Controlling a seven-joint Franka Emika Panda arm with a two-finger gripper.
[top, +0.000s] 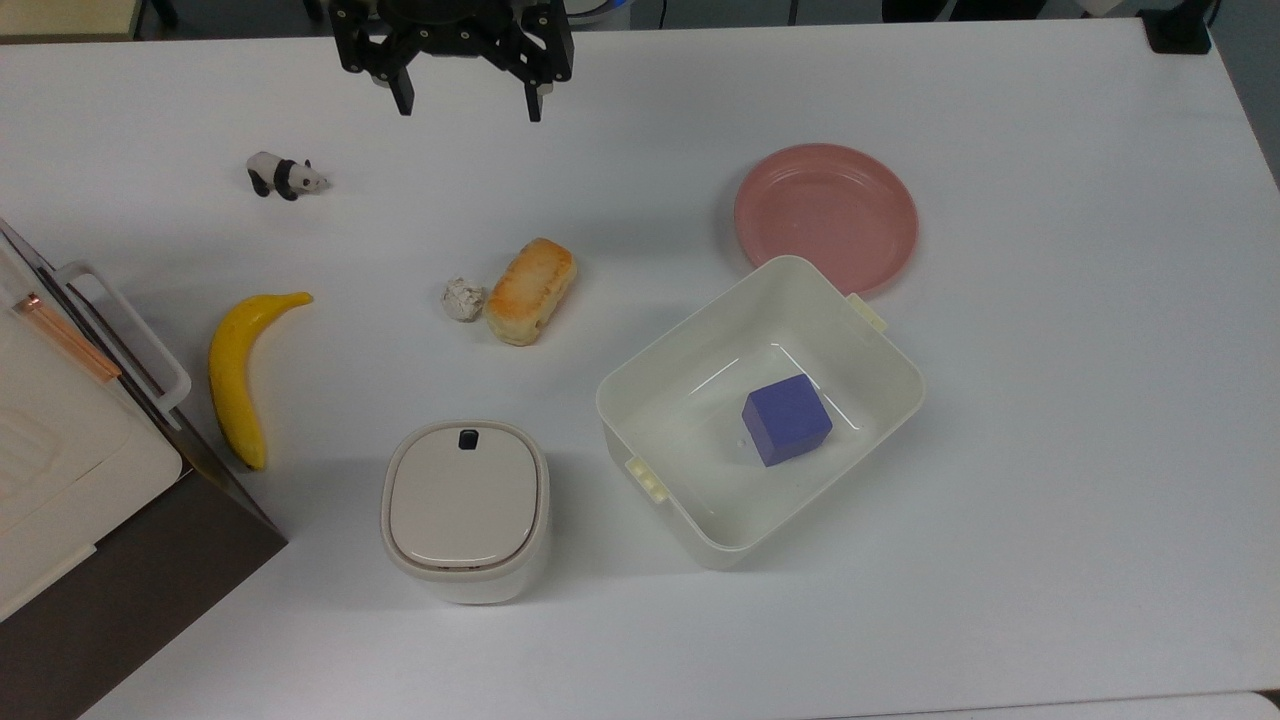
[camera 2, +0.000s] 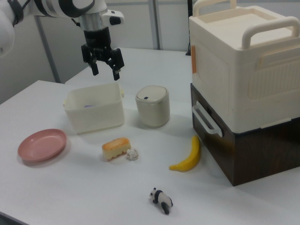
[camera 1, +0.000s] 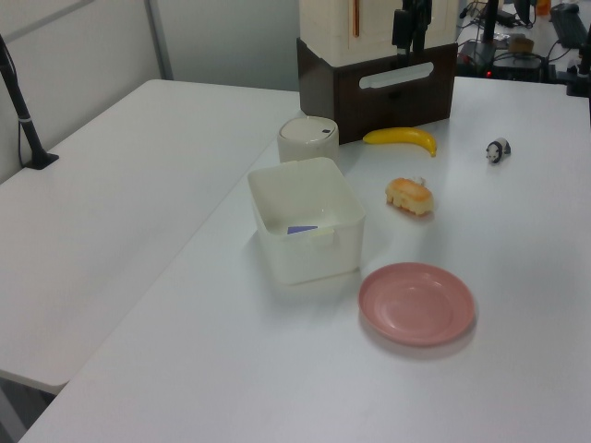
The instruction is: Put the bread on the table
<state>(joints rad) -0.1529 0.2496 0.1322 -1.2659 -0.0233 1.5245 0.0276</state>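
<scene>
The bread (top: 530, 290), a small orange-brown bun, lies flat on the white table (top: 1050, 400) near the middle, touching nothing but the tabletop. It also shows in the left view (camera 1: 409, 196) and the right view (camera 2: 116, 147). My gripper (top: 468, 108) hangs open and empty at the top view's upper edge, well clear of the bread. In the right view my gripper (camera 2: 105, 72) is high above the tub, fingers spread apart.
A paper ball (top: 462, 299) sits right beside the bread. A banana (top: 238, 375), toy panda (top: 285, 176), lidded bin (top: 465, 508), pink plate (top: 826, 217) and cream tub (top: 620, 400) holding a purple cube (top: 786, 419) are around. A brown-and-cream box (top: 60, 480) stands at the top view's left.
</scene>
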